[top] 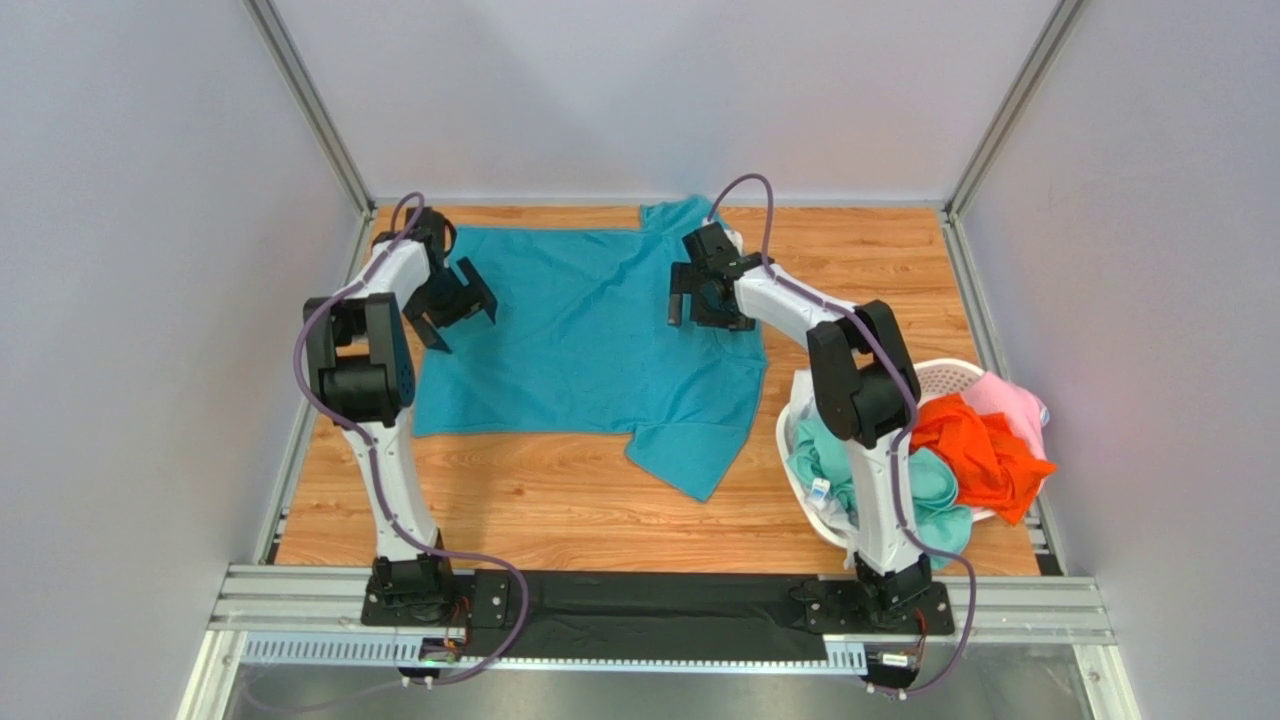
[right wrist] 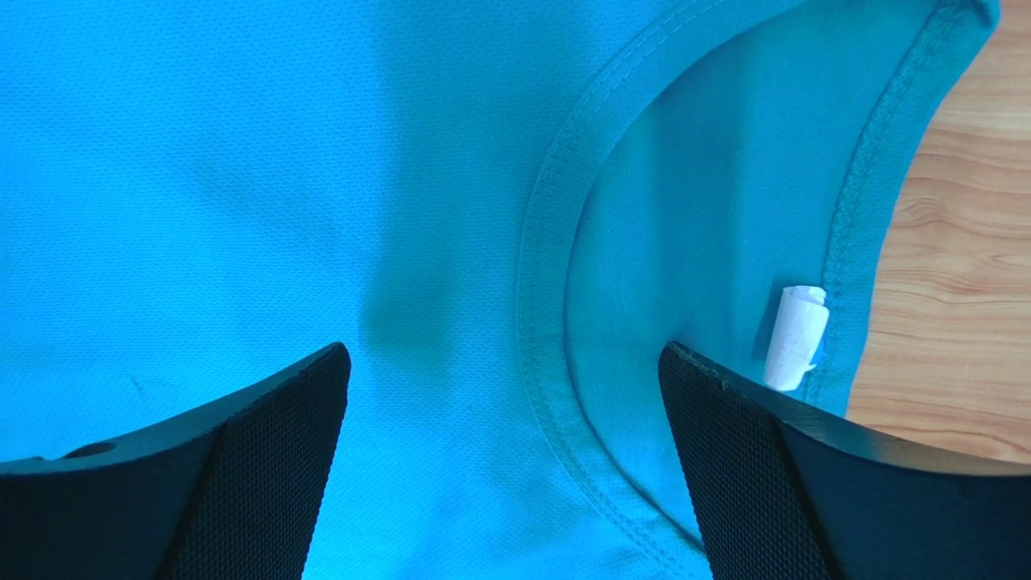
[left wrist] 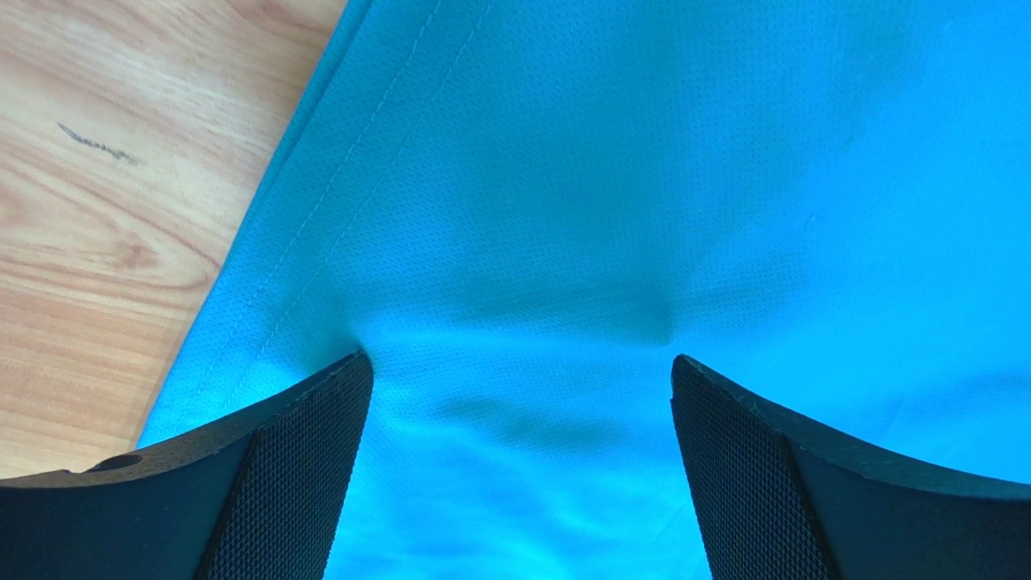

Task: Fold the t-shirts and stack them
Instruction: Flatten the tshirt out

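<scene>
I am counting four t-shirts: one teal shirt [top: 586,345], one mint green shirt [top: 935,507], one orange shirt [top: 980,450], one pink shirt [top: 1013,399]. I am also counting one basket [top: 942,369] and two grippers, my left gripper [top: 455,308] and right gripper [top: 702,305].

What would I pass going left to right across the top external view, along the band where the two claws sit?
left claw → teal-blue t-shirt → right claw → white laundry basket

Teal t-shirt [top: 586,345] spread flat; others [top: 962,450] heaped rightward
</scene>
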Available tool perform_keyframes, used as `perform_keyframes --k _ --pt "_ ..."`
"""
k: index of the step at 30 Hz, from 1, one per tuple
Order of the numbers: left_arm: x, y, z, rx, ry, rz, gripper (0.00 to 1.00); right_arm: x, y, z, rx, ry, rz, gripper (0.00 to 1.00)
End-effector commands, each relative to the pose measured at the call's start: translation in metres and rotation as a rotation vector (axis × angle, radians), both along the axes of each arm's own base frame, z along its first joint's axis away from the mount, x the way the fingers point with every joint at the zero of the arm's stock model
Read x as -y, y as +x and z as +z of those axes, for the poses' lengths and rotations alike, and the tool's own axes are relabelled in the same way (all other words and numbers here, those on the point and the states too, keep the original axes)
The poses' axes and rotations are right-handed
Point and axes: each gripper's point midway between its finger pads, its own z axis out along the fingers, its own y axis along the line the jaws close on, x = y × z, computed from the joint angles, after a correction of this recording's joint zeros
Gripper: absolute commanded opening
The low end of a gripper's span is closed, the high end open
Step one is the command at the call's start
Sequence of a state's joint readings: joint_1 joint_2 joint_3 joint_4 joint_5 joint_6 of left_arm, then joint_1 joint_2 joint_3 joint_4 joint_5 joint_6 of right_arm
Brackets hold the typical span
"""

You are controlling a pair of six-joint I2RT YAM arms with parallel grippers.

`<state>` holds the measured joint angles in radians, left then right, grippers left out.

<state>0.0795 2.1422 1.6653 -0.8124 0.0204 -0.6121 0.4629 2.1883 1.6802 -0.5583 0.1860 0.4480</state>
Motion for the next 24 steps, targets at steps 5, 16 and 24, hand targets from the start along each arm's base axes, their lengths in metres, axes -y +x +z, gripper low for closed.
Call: perform_keyframes --k 5,16,24 --pt "-0.009 -0.033 0.066 0.093 0.073 0.008 1.00 -0.013 -0.002 0.090 0.168 0.018 0.089 1.00" --pt "-0.029 -0.158 0.047 0.099 0.138 0.202 1.00 -0.013 -0.119 0.093 0.168 0.055 0.204 1.00" --pt "-0.045 -0.161 0.020 0.129 0.033 0.283 0.97 -0.006 -0.185 0.075 0.118 0.150 0.293 1.00"
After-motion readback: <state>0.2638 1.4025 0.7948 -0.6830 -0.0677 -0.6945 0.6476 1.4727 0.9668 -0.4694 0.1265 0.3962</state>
